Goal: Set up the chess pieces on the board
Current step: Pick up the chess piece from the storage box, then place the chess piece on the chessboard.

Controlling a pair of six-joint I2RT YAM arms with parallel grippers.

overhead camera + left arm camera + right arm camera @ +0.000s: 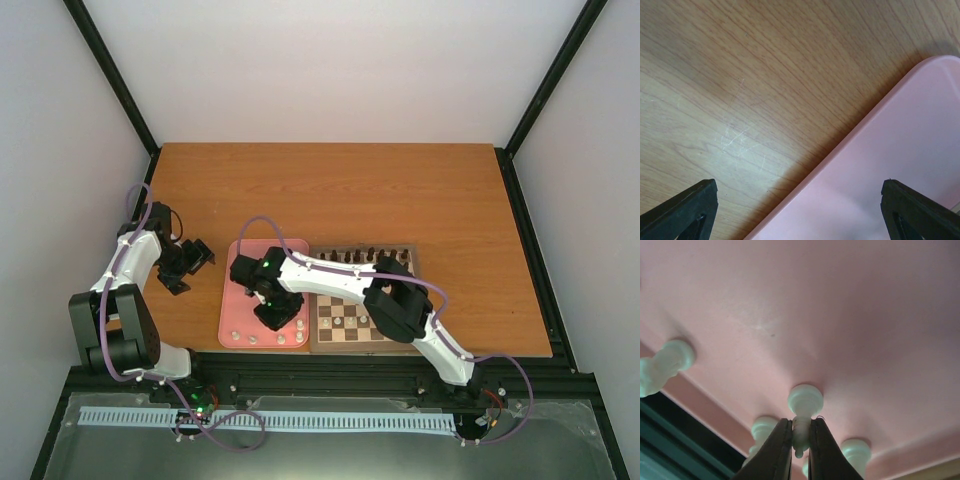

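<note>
Your right gripper (pixel 800 424) is clamped shut on a white pawn (pixel 805 401) standing on the pink tray (pixel 850 315). Other white pieces (pixel 856 449) wait close beside it, and only a few stand on the board (pixel 330 305).

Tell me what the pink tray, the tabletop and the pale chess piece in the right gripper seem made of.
Pink tray: likely plastic, smooth, soft sheen, rounded moulded rim. Tabletop: wood or wood-look laminate; grain lines, fine scratches. Chess piece: pale, glossy, turned shape; plastic or painted wood, cannot tell which.
</note>
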